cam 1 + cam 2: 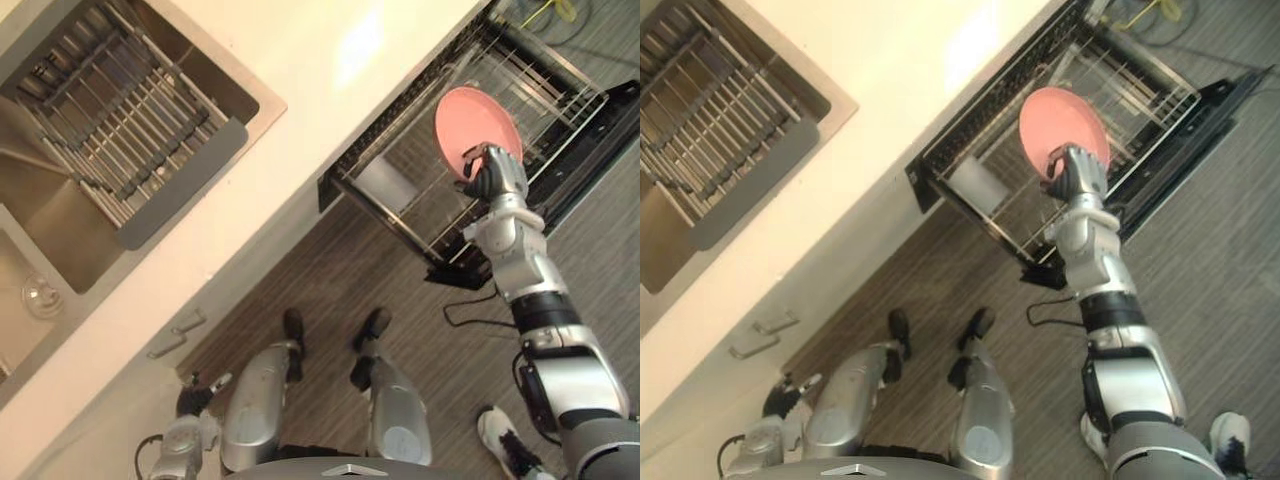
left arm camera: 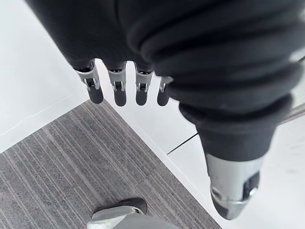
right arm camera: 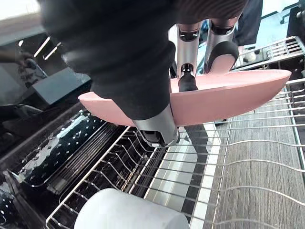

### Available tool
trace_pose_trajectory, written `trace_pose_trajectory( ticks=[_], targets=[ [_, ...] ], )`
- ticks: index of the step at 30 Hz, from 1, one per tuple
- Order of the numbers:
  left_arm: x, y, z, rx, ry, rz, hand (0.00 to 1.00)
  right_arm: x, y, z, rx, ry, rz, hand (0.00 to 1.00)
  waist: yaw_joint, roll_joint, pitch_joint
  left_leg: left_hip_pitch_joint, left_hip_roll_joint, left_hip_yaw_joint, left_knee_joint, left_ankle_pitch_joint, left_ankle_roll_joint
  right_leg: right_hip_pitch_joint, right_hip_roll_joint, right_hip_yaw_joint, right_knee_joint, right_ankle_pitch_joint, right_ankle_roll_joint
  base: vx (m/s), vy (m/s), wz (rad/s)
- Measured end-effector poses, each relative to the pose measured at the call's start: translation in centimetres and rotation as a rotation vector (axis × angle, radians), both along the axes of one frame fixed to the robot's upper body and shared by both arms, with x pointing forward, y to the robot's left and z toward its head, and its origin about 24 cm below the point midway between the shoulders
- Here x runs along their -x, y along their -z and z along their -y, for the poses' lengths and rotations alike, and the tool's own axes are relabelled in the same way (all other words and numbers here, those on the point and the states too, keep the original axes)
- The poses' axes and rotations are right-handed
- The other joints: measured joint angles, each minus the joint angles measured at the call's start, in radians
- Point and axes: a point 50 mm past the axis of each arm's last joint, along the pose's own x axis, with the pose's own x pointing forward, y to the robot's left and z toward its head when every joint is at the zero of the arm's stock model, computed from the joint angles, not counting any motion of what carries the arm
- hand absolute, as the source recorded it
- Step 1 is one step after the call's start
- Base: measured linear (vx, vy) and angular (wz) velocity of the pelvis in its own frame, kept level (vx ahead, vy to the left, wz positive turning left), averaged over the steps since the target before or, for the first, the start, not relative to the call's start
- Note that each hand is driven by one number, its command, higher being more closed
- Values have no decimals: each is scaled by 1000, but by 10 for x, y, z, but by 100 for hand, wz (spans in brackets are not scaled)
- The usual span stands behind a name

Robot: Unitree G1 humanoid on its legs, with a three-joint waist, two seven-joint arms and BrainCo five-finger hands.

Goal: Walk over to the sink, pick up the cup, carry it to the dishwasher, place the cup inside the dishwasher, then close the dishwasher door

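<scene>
At the upper left of the head views the steel sink (image 1: 60, 235) holds a wire drain rack (image 1: 120, 120), and a clear glass (image 1: 40, 297) sits at the far left edge of the frame, below that rack. The pale countertop (image 1: 330, 70) runs diagonally across the middle. At the lower left the left hand (image 1: 193, 398) hangs idle by the cabinet front, its fingers (image 2: 116, 90) straight and relaxed over the striped floor (image 2: 71, 157), holding nothing.

Right of centre the dishwasher rack (image 1: 560, 100) is pulled out over the open dishwasher door (image 1: 600, 140), and a white cup (image 1: 385, 185) already lies on its side in the rack's left corner. Further right, the right hand (image 1: 497, 175) hovers above the rack and pinches a pink plate (image 1: 472, 118) by its rim, fingers (image 3: 187, 47) curled over one face and the thumb under the other (the task names a cup, yet this hand carries a plate). The plate hangs clear of the wires, above the middle of the rack.

The step in hand looks like the placing. To do it well, I judge the hand should turn the plate on edge in line with the tines and lower it into a free slot well apart from the cup. The rim should seat between two wires before the pinch loosens, and the hand should then lift straight up so the fingers don't snag the rack
</scene>
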Motion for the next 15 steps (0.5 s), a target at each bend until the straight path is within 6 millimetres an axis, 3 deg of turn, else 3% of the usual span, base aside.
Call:
trace_pose_trajectory(
  ticks=[4,5,15],
  targets=[
    [-11,-3,7,26,27,17,0,-10,-15,10,-57,26,-37,100,19,22,13,-45,-19,0,-25,28,10,-45,-3,10,-35,39,-6,-57,42,0],
    [-13,-3,9,32,27,21,0,-11,-18,12,-80,34,-35,0,19,28,19,-50,-22,-2,-25,31,12,-49,-4,11,-38,44,-7,-46,47,4],
    [-17,-5,12,48,44,32,0,-12,-36,36,-217,112,-41,0,17,42,26,-73,-49,-15,-45,62,26,-77,-25,18,-43,70,-7,-28,51,3]
  ],
)
